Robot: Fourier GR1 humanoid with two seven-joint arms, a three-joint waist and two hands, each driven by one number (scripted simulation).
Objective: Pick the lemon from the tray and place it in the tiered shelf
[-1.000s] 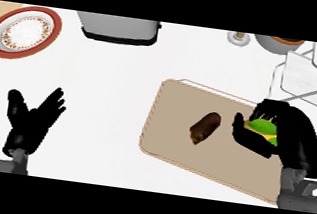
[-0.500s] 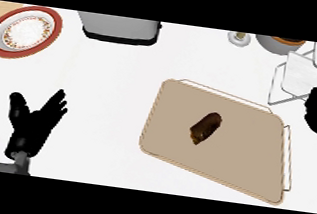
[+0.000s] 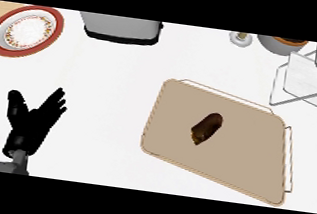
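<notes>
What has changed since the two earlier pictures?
The right hand carried the lemon from above the tray to the right, toward the wire shelf; both are now out of view. The open left hand, the tray, the brown food on it and the plate stayed put.

Tiered shelf (image 3: 315, 83) cut off at the counter's far right corner, grey appliance (image 3: 121, 27) and brown bowl (image 3: 282, 43) clipped along its far edge, pale object (image 3: 239, 38) between them too small to tell, forearm (image 3: 6, 165) of the left hand (image 3: 31, 120) cut off below, dark lump (image 3: 206, 128) on the tray (image 3: 248, 158) unidentifiable.
</notes>
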